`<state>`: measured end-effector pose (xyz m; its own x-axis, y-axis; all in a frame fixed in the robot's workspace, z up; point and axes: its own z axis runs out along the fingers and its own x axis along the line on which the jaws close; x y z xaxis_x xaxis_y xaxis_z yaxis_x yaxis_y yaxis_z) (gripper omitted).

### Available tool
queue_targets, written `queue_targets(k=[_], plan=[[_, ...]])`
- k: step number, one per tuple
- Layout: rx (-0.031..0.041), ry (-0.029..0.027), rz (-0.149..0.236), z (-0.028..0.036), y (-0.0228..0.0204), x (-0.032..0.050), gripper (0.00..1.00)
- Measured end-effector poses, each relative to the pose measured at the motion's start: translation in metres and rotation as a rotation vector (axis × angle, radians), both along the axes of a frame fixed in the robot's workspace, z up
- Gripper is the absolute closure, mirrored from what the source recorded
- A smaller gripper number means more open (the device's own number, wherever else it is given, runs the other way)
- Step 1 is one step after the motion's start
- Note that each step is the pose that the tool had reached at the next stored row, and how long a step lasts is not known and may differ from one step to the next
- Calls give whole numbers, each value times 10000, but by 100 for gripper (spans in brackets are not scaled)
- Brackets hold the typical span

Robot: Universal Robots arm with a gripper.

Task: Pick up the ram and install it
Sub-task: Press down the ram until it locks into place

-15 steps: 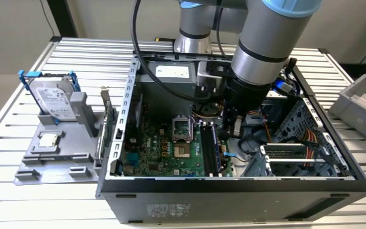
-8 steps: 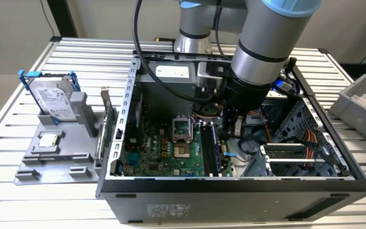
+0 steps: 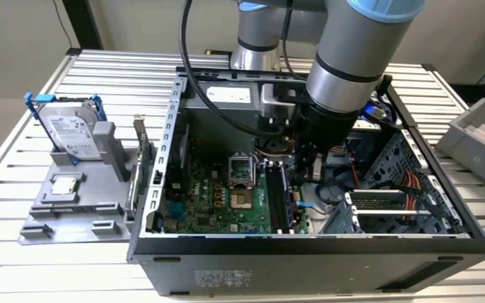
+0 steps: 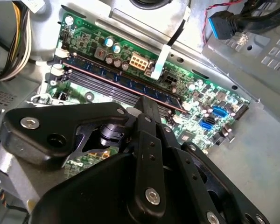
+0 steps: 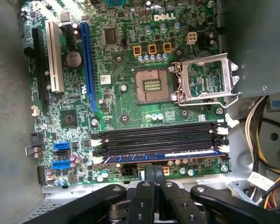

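Gripper (image 5: 154, 173) inside case (image 3: 310, 243), fingers pressed together, gripping nothing. Ram (image 5: 161, 156) lies just beyond the fingertips, seated lengthwise in outermost slot of motherboard (image 5: 126, 100); closed tips likely suit pushing it home

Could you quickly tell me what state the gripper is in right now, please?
Gripper: shut, fingertips together just above the ram seated in its slot, holding nothing.
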<state>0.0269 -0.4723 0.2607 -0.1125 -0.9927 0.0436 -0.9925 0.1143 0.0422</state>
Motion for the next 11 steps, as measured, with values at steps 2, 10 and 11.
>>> queue_targets(k=[2,10,11], plan=[[4,0,131,-1,0,-5,100],[31,0,362,-3,0,-8,100],[36,-1,385,-6,0,-12,100]])
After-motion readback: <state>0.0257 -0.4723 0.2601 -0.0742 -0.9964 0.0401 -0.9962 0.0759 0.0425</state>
